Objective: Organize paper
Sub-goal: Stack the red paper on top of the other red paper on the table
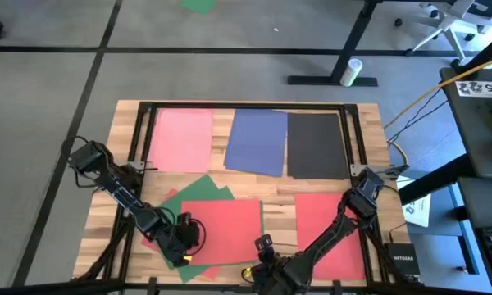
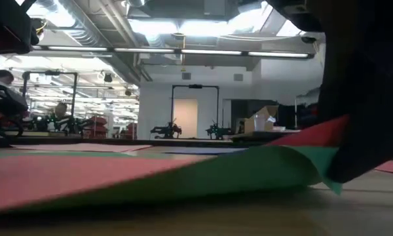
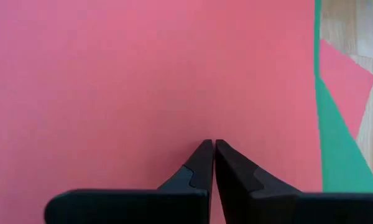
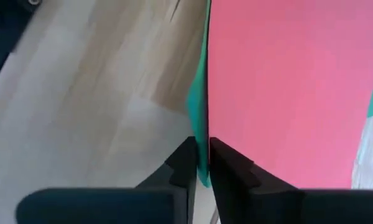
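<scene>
Right up against the low camera, a red sheet [image 2: 65,174] sits on a green sheet [image 2: 249,174], their far corner lifted off the wooden table [image 2: 249,216] under a dark arm.

From above: pink sheet [image 1: 182,138], blue sheet [image 1: 257,141] and black sheet [image 1: 316,145] lie side by side along the far edge. The red-on-green pile lies at the near middle, another red sheet [image 1: 332,238] to its right. The left gripper [image 1: 183,250] is at the pile's left edge, the right gripper [image 1: 265,256] at its right edge.

Left wrist: fingers [image 3: 202,163] pressed together on red paper, whether gripping it I cannot tell.

Right wrist: fingers [image 4: 185,160] clamped on the red and green sheets' edge.
</scene>
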`<state>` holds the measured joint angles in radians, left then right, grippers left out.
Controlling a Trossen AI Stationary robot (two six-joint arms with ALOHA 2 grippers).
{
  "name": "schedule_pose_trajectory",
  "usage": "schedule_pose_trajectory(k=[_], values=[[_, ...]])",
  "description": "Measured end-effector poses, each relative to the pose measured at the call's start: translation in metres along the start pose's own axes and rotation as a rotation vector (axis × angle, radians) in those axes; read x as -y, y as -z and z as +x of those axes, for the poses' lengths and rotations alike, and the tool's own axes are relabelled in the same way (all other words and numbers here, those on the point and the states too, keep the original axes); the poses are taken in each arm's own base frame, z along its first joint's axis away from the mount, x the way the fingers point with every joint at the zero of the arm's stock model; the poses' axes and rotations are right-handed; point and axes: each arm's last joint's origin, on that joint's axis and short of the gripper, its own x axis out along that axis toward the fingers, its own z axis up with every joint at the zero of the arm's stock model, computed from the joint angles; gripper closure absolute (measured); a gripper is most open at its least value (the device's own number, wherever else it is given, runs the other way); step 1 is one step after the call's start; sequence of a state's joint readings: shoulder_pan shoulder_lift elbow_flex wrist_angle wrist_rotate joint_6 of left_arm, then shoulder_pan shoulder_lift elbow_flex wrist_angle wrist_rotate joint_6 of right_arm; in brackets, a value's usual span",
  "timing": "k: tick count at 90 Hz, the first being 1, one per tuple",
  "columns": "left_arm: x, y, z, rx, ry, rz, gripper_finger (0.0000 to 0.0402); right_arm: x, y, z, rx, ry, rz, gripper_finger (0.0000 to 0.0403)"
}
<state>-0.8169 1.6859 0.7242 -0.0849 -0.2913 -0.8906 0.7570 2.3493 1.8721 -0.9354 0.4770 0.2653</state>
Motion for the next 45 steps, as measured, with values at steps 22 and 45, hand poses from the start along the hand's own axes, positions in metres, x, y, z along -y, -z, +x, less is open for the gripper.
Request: schedule_pose_trajectory(k=[22,45], values=[[0.0001,0.0,0.0,0.0,0.0,0.0,0.0402,-0.0041,-0.0062,-0.0004,0.042,-0.102,0.031,0.0375],[0.0001,0.0,0.0,0.0,0.0,0.0,0.0402,-0.002,-0.0075,0.0009,0.042,-0.119,0.055,0.0374]])
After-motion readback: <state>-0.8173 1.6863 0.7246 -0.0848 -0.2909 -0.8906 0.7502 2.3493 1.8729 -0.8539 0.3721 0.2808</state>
